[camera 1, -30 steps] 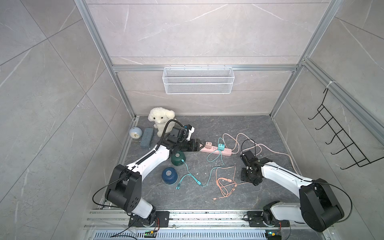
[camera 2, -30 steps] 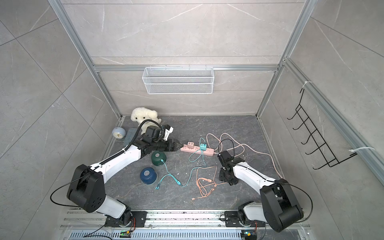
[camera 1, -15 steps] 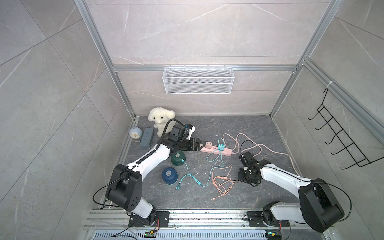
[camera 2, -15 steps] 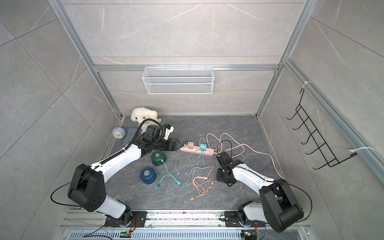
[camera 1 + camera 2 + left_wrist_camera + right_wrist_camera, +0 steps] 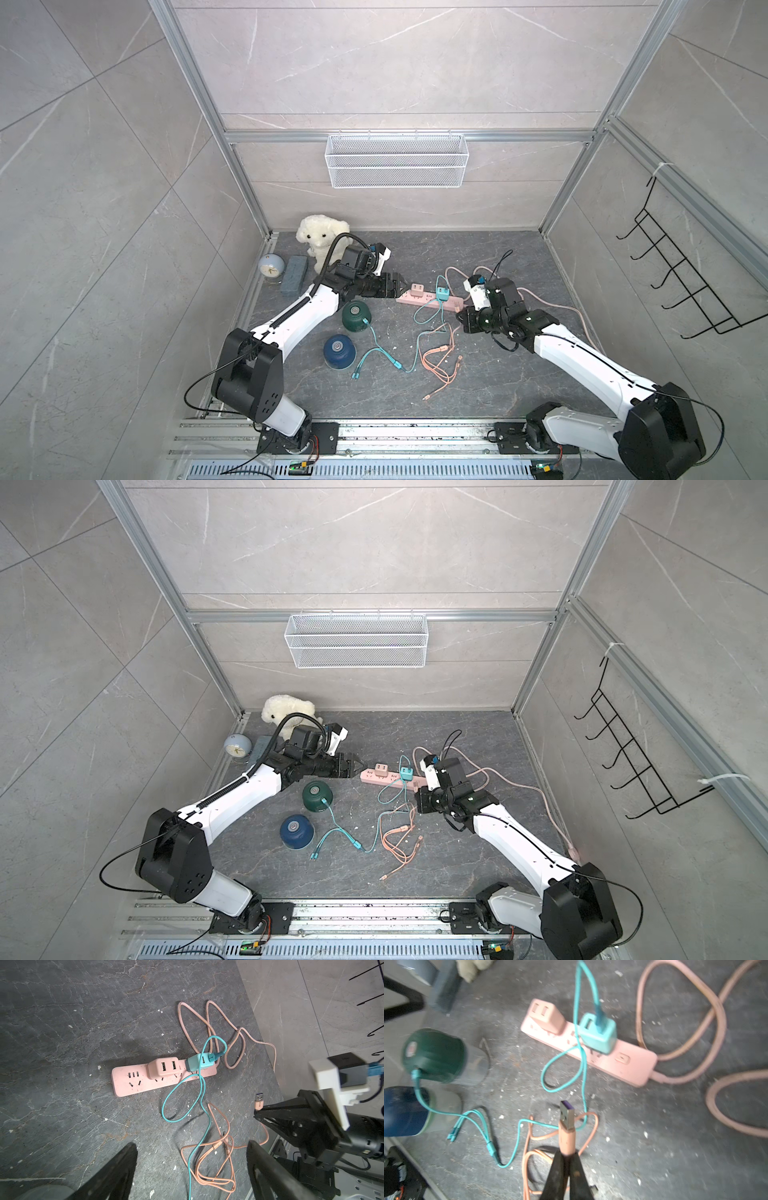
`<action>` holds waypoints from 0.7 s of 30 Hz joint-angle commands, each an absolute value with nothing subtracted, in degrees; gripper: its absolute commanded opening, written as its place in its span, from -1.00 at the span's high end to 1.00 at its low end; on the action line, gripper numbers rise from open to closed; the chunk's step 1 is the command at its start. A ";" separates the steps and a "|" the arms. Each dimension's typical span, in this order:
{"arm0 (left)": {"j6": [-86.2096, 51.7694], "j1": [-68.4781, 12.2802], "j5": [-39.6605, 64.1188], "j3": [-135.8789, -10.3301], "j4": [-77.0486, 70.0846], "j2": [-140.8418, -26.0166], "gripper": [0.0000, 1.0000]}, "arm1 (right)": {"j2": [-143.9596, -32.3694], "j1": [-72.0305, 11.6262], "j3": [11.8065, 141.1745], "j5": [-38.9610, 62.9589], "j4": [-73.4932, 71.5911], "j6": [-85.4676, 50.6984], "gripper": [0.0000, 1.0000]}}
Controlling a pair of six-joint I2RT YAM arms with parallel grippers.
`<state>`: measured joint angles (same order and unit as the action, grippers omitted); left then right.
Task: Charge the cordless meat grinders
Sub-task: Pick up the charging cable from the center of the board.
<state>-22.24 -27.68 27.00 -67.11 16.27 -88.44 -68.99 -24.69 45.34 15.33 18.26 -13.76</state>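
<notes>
Jaws of your right gripper (image 5: 567, 1155) are pinched on the orange cable (image 5: 566, 1138) just behind its USB plug (image 5: 567, 1115), which points toward the strip (image 5: 629, 1059). That arm reaches low over the floor. Your left gripper (image 5: 191, 1142) hovers wide open near the strip's other end, arm stretched level. The right wrist view shows the teal cable (image 5: 584, 1101) entering the green grinder (image 5: 356, 316). The blue grinder (image 5: 339, 351) stands just beside it. The left wrist view shows the pink charger (image 5: 163, 1068) and its two open ports.
</notes>
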 commanded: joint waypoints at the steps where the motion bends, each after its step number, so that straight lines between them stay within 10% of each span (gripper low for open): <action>1: -20.37 -26.81 26.80 -68.61 18.11 -86.43 -0.69 | -68.98 -26.22 46.33 25.95 11.22 -4.22 0.89; 21: -21.89 -22.35 39.55 -61.79 13.84 -81.78 -0.67 | -63.20 -43.85 27.04 18.19 -17.97 30.77 0.87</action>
